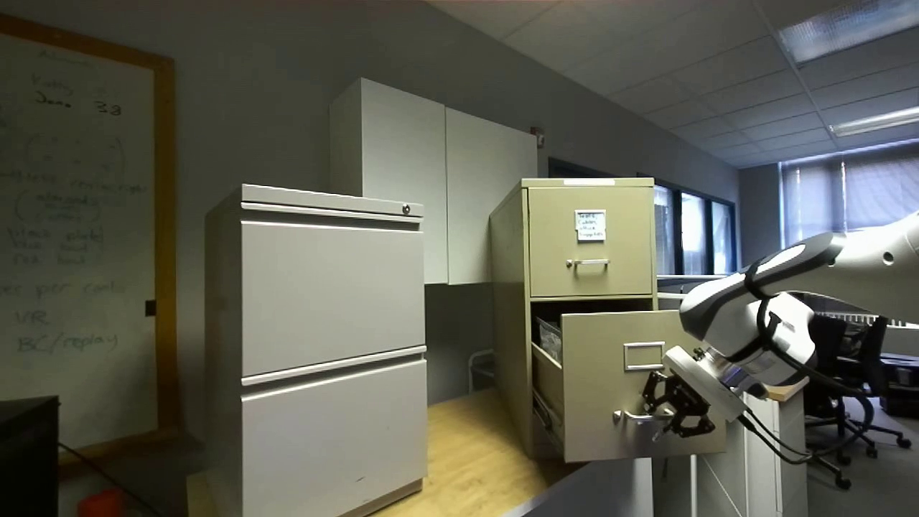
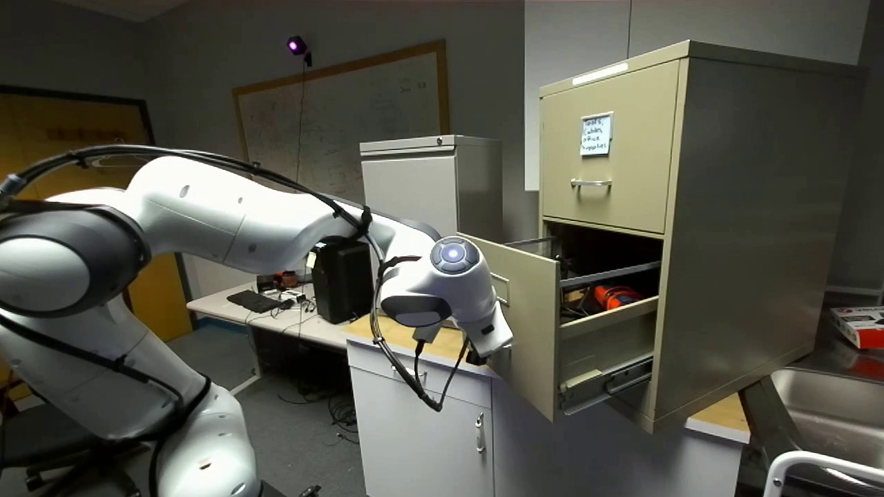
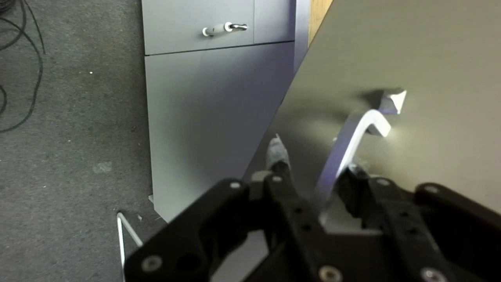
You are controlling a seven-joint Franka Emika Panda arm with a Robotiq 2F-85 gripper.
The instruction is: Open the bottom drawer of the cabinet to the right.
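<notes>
The narrow beige cabinet (image 1: 508, 337) stands on the counter and also shows in an exterior view (image 2: 746, 207). Its bottom drawer (image 1: 594, 388) is pulled well out, and the drawer's side and slide rail show in an exterior view (image 2: 528, 310). The drawer front fills the right of the wrist view (image 3: 438, 58). My gripper (image 1: 656, 413) is at the drawer's handle (image 3: 344, 147). In the wrist view the fingers (image 3: 316, 159) are spread, with the handle bar between them, close to the right finger and apart from the left. An exterior view mostly hides the gripper behind the wrist.
The upper drawer (image 1: 553, 244) is shut. A wider light grey cabinet (image 1: 334, 294) stands left of it. An orange tool (image 2: 617, 297) lies in the open drawer. A white base cabinet (image 2: 421, 428) is below, and a sink (image 2: 829, 400) and a red-white box (image 2: 860, 328) are beyond.
</notes>
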